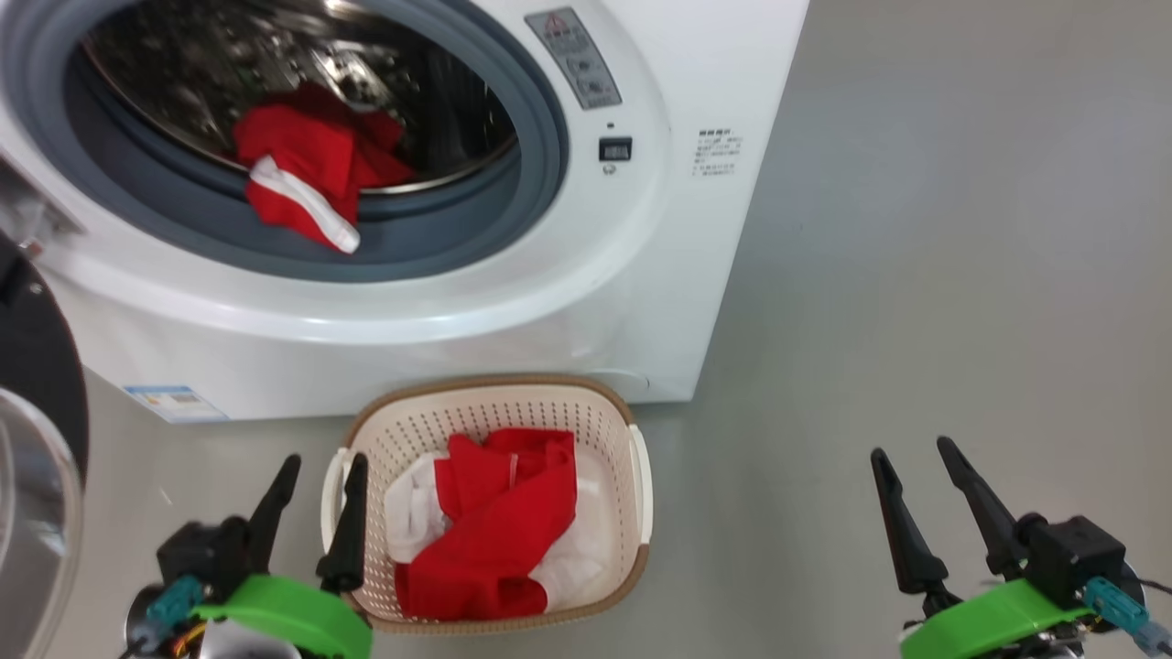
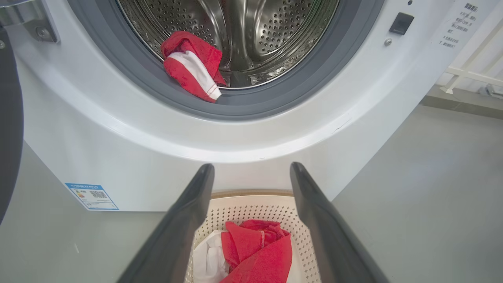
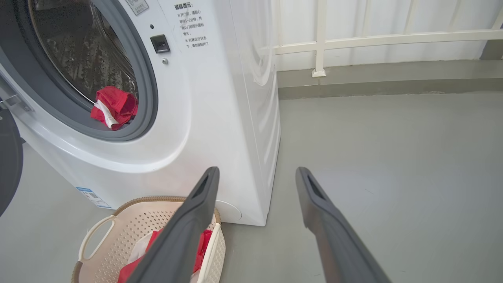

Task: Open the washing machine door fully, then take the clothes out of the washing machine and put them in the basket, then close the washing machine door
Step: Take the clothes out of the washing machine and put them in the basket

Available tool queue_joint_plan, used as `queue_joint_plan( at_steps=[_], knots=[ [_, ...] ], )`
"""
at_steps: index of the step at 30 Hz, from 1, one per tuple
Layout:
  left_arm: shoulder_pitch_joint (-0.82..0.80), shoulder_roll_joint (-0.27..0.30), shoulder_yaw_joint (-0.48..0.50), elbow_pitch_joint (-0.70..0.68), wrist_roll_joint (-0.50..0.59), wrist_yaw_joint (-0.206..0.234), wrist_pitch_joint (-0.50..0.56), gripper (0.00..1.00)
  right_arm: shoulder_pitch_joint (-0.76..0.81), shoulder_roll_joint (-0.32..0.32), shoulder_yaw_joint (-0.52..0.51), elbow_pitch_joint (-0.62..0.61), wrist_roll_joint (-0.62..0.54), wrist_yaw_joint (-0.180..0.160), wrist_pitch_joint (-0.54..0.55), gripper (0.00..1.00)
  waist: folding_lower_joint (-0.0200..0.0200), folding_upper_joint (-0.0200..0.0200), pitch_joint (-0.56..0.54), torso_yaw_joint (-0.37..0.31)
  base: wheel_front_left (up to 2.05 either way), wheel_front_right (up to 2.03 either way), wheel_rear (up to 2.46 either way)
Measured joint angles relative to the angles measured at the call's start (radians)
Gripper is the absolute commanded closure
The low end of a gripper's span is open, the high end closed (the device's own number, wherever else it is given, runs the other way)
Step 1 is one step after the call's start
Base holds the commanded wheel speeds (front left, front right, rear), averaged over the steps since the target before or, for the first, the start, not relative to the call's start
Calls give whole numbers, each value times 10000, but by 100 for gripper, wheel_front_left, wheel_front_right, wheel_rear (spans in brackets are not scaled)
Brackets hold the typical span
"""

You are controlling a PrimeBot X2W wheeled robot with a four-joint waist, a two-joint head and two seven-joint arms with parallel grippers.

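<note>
Your left gripper (image 1: 324, 462) and right gripper (image 1: 913, 449) hang open and empty, so next grab the red clothes (image 1: 302, 174) in the washing machine (image 1: 549, 302).

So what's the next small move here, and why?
Probably raise the left gripper toward the red garment lying across the grey rubber ring. The washing machine door is open, the basket already holds clothes, and this piece is not yet out. The left gripper is open, empty and seems nearer than the right gripper.
</note>
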Motion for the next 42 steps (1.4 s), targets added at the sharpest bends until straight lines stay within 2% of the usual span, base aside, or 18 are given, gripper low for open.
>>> queue_joint_plan(
  at_steps=[11,19,42],
  knots=[
    [1824,-71,788,-1676,639,0,2,0,865,-73,-140,-59,73,0,0,0,0,0,-1076,194,0,0,0],
    [2753,-211,1248,-2635,811,0,0,0,1265,-77,-203,-178,86,0,0,0,0,0,-1424,221,0,0,0],
    [3046,-510,1724,-3041,1049,0,0,0,1281,-69,-217,-224,88,0,0,0,0,0,-1172,6,0,0,0]
  ],
)
